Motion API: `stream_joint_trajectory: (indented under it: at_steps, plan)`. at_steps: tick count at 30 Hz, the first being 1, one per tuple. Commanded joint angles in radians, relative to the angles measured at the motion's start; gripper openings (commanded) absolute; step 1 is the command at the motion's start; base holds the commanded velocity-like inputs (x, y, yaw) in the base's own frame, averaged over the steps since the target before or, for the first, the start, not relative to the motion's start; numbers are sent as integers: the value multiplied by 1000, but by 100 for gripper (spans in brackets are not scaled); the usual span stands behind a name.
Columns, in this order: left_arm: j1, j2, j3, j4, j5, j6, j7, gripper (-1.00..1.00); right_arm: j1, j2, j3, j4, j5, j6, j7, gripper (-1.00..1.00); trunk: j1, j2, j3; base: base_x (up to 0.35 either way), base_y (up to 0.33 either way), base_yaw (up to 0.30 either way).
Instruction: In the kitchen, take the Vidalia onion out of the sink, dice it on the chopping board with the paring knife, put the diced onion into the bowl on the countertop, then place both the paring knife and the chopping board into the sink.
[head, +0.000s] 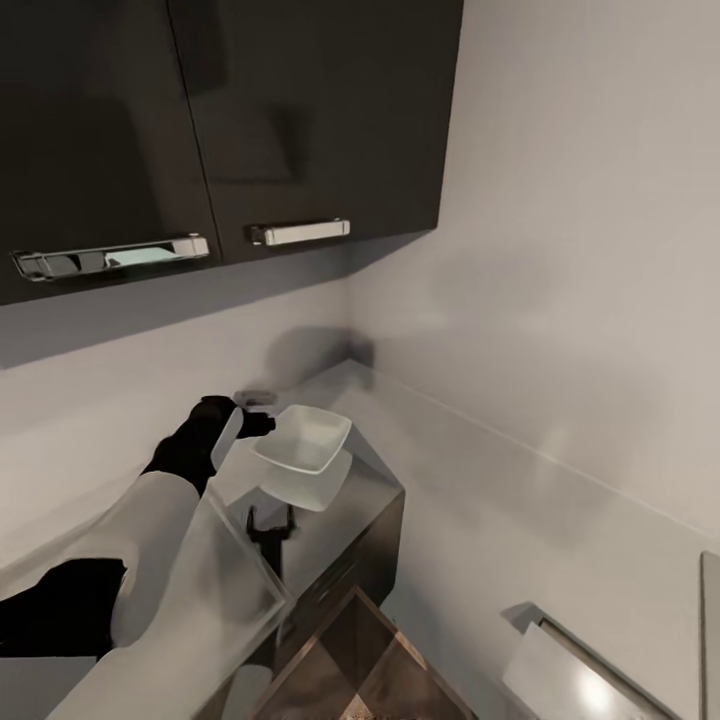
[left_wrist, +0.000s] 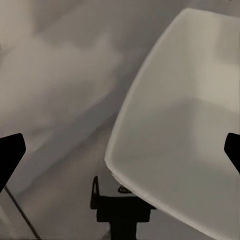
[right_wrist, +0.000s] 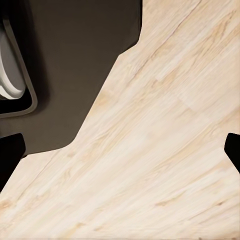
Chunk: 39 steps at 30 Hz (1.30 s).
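Your left gripper (head: 262, 424), jaws spread wide and holding nothing, hovered at the nine o'clock rim of the bowl (head: 303, 440) on the tabletop (head: 345, 505); you probably needed to steady it there; right jaws were spread wide, holding nothing.

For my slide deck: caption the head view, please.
Left gripper reaching beside the white bowl on the glossy countertop.

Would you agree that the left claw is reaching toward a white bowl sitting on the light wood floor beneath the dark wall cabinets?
Not quite: the bowl sits on the grey countertop, not on the floor, as the head view shows. The rest holds: the left claw reaches toward the white bowl beneath the dark wall cabinets.
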<state>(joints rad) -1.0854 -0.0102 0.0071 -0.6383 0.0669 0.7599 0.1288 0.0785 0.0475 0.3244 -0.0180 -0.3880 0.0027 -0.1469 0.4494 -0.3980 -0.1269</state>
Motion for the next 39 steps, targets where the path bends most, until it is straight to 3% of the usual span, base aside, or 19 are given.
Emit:
stream_joint_trajectory:
  at_steps: [1, 5, 11, 39]
  plan:
    - [-1, -1, 8, -1, 8, 4, 6, 100, 0, 0, 8, -2, -9, 0, -4, 100, 1, -2, -4, 0, 0, 0]
    - [-1, 1, 31, -1, 8, 4, -18, 100, 0, 0, 8, -2, -9, 0, -5, 100, 1, -2, -10, 0, 0, 0]
    - [-1, 14, 35, -1, 7, 4, -64, 100, 0, 0, 8, -2, -9, 0, -5, 100, 1, -2, -20, 0, 0, 0]
    - [-1, 15, 33, -18, 7, 4, -71, 100, 0, 0, 8, -2, -9, 0, -5, 100, 1, -2, -65, 0, 0, 0]
